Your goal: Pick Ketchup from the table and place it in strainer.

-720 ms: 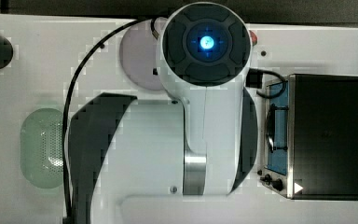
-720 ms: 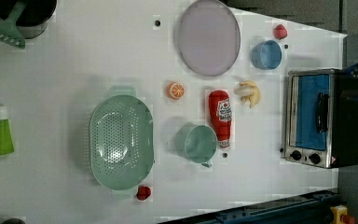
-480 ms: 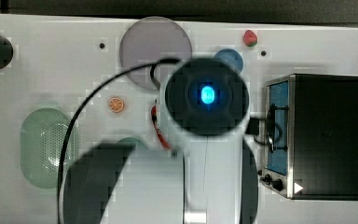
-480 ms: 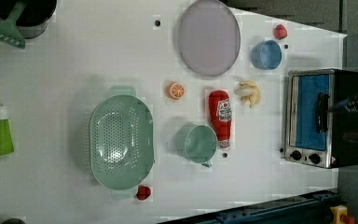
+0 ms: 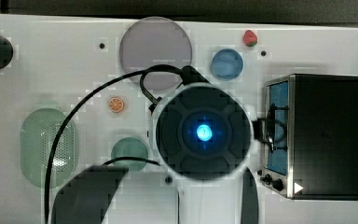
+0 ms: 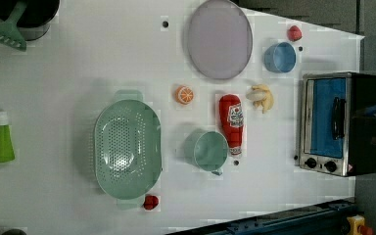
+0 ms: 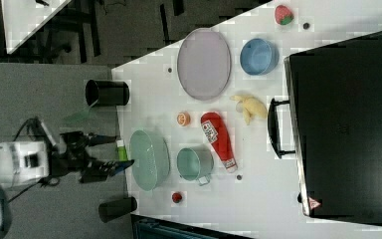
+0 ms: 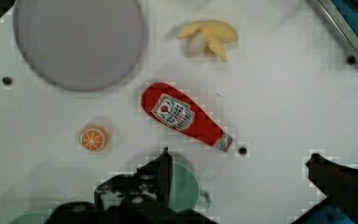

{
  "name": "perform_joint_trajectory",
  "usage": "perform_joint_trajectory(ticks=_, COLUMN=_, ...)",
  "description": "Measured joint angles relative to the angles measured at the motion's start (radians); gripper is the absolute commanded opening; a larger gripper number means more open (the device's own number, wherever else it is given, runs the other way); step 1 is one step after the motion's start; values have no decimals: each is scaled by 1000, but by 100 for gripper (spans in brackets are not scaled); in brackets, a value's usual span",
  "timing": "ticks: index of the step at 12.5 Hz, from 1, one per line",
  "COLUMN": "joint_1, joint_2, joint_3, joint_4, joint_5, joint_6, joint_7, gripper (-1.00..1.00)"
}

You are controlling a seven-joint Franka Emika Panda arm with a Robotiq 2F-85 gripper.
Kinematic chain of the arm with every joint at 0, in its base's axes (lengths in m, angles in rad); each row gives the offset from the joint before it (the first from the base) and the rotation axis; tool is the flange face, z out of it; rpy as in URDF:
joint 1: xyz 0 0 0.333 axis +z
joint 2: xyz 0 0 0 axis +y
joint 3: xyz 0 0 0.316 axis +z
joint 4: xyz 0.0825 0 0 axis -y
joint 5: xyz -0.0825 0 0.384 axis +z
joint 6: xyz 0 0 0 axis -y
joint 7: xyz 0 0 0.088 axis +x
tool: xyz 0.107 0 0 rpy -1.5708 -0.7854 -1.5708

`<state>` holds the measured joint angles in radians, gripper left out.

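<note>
A: Where was the Ketchup (image 6: 231,124)?
B: Flat on the table (image 6: 78,63), just beside the mug (image 6: 209,151), between the orange slice (image 6: 184,94) and banana (image 6: 261,97). The strainer (image 6: 126,148) sat apart, beyond the mug.
A: And the gripper (image 8: 237,175)?
B: Above the bottle, fingers (image 8: 161,170) spread wide, grasping nothing.
</note>
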<state>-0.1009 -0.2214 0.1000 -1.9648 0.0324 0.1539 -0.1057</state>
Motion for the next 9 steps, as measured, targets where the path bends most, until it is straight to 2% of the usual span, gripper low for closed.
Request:
perform_joint_trajectory(ticks=4, joint_1=-7, joint_2=158, joint_3=38, joint_4=-90, joint_5=-2, joint_6=194, joint_7=-318, gripper=100)
perform_joint_trajectory(ticks=6, joint_1=-6, joint_2=234, joint_3=43, joint_4=-170, joint_5=-3, joint_6=300, joint_7=-516, gripper=100)
perform_joint_trajectory(ticks=9, joint_1=-9, joint_2=281, joint_3=53, joint_4=-299, joint_5=-7, joint_6=417, joint_7=-706, gripper=100)
